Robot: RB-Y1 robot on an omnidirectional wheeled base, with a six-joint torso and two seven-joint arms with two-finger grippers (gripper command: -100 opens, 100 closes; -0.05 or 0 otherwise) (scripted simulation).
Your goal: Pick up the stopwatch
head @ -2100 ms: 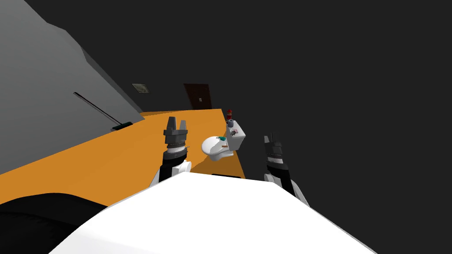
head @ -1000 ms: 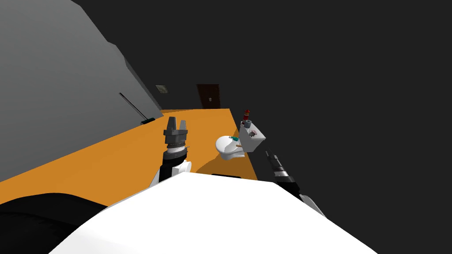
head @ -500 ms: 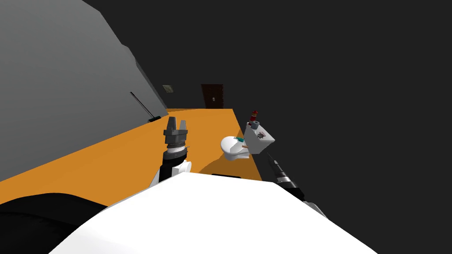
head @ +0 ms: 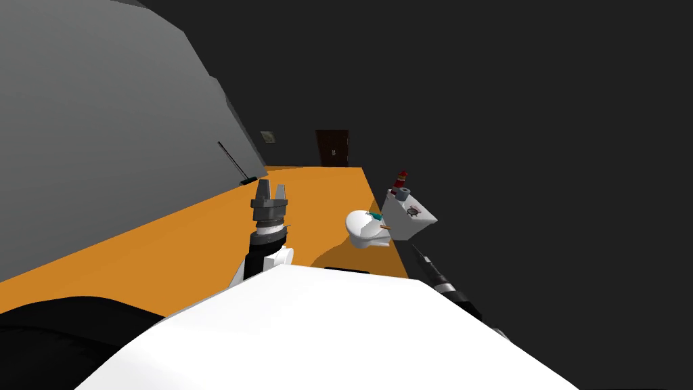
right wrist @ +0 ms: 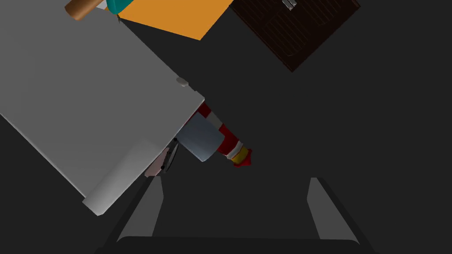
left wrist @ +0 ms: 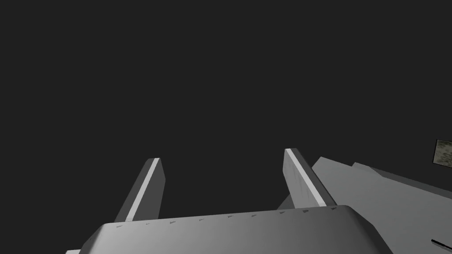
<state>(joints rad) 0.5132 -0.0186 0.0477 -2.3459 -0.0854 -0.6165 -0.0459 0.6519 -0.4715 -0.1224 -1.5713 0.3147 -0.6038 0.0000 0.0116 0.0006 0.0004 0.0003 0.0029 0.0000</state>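
The stopwatch (head: 413, 212) lies flat on the lid of the toilet tank (head: 406, 230), at 5 o'clock from the grey roll (head: 403, 194) and the red bottle (head: 402, 177). Our right gripper (right wrist: 235, 178) sits at 6 o'clock of the tank, jaws wide and empty, probably so they can straddle the thin disc. Our left gripper (head: 271, 184) stands at 9 o'clock of the toilet bowl (head: 364, 229), jaws also wide and empty, likely to stay clear of the reach.

White toilet tank (head: 400, 229) — on top: grey cylinder (head: 404, 194), red bottle (head: 402, 178), dark stopwatch (head: 413, 212) nr edge.
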